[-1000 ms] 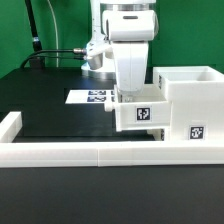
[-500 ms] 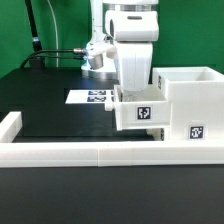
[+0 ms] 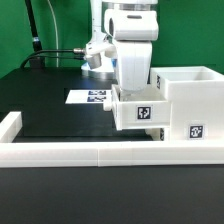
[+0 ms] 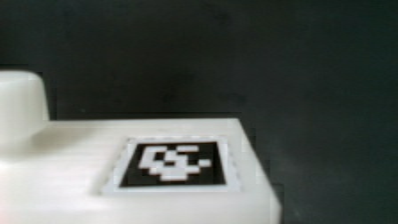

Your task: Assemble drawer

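Observation:
A small white drawer box [image 3: 140, 112] with a black-and-white tag on its front stands against the left side of a larger open white box [image 3: 190, 100], which also carries a tag. My gripper [image 3: 128, 93] reaches down at the small box's far left edge. Its fingertips are hidden behind the box wall, so I cannot tell whether they grip it. The wrist view shows a white tagged surface [image 4: 169, 165] close up and a rounded white piece [image 4: 18, 100] beside it, over the black table. No fingers show there.
The marker board [image 3: 92, 97] lies flat on the black table behind the small box. A low white wall [image 3: 80, 152] runs along the front edge and rises into a corner block [image 3: 10, 125] at the exterior view's left. Green backdrop and cables stand behind.
The arm and the small drawer box have hardly moved.

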